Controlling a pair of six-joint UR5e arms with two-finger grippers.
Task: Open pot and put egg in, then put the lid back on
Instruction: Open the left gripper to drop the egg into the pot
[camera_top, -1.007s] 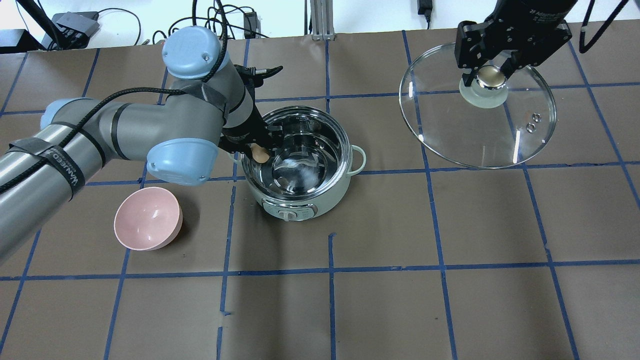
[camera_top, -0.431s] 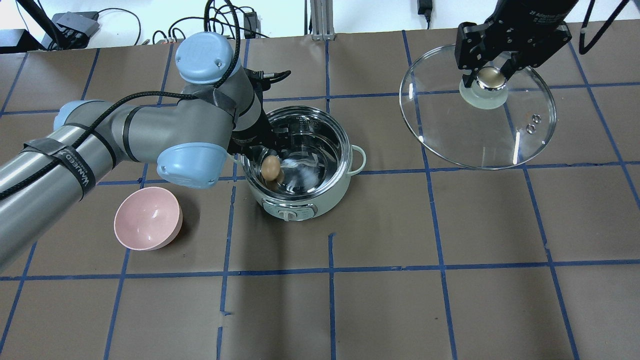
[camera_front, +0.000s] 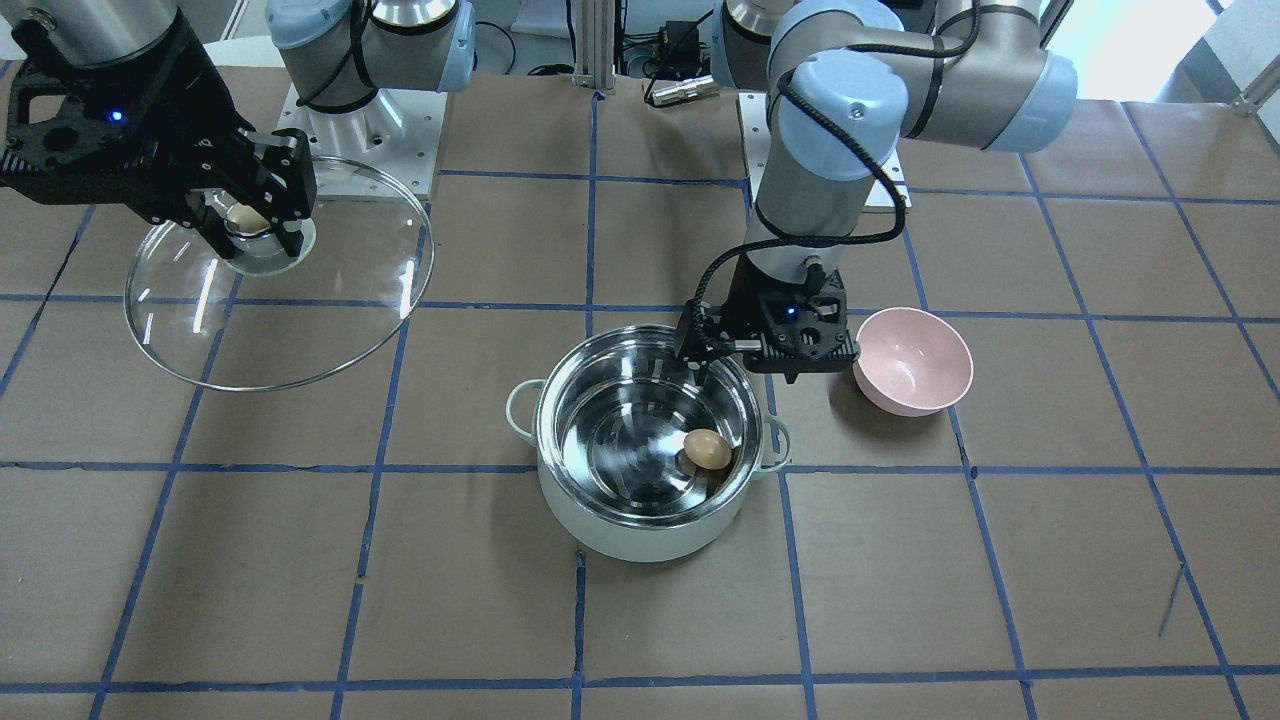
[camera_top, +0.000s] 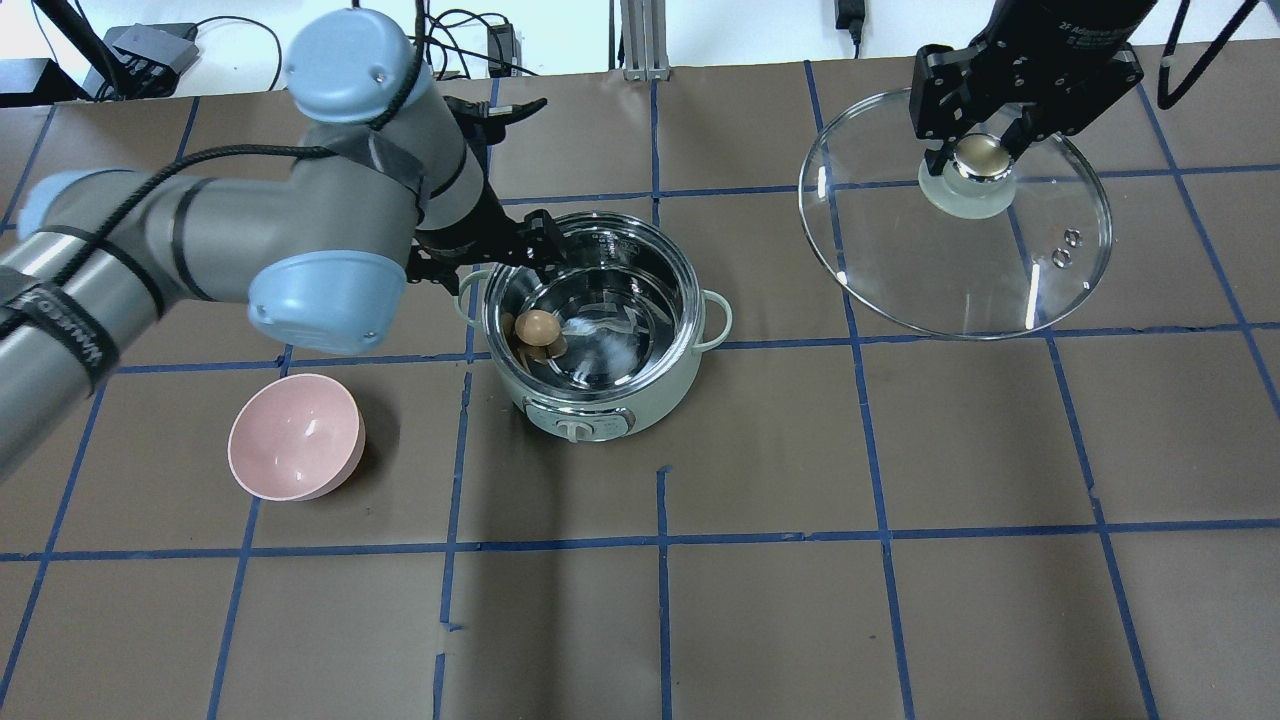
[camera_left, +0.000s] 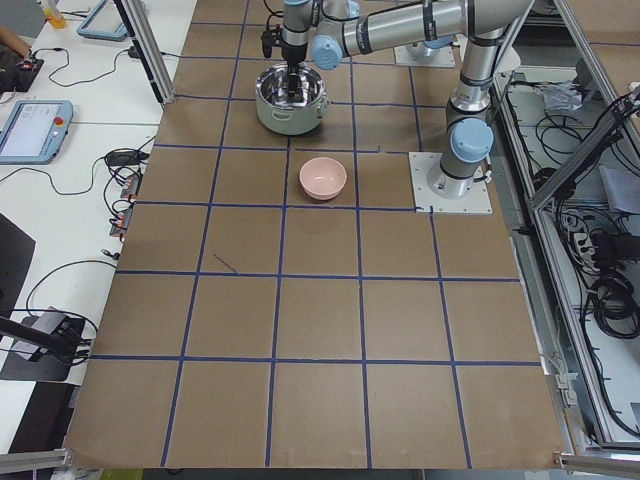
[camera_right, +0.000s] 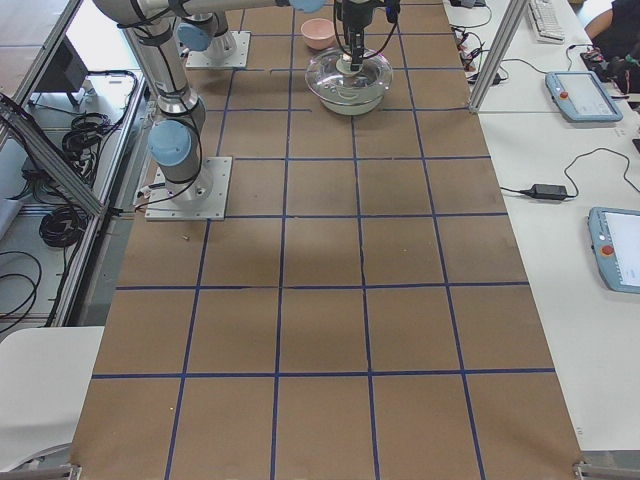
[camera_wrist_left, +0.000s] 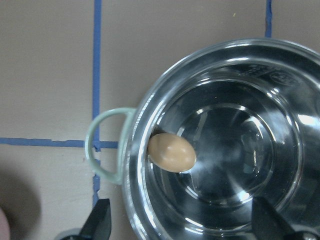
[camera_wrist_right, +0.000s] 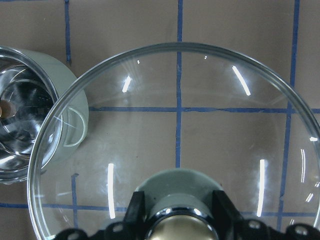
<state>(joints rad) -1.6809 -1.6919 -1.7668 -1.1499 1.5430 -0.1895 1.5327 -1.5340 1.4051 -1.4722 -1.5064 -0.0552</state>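
Two arms over a brown desk (camera_top: 900, 600) with a blue tape grid. Nearest the robot, on its left, a pink bowl (camera_top: 295, 437) sits upright, apart from the pot. Next out, near the middle, is the mint-green pot (camera_top: 600, 420), lid off, shiny steel inside, with a front control knob facing the robot. The egg (camera_top: 537, 327) lies on the pot's bottom, against the inner wall on the robot's left; the front-facing view shows the egg (camera_front: 707, 448) touching that wall, and the left wrist view shows it (camera_wrist_left: 172, 151) just inside the loop handle (camera_wrist_left: 102, 150). Left jaws hover above the pot's far-left rim, spread wide apart, gripping nothing; both tips show at the bottom edge of the wrist view, well clear of the egg. Farthest out, on the robot's right, the glass lid (camera_top: 960, 270) is held up off the desk, well apart from the pot. Right jaws are clamped on its beige-topped knob (camera_top: 980, 155), and the pot's edge shows through the glass in the right wrist view.
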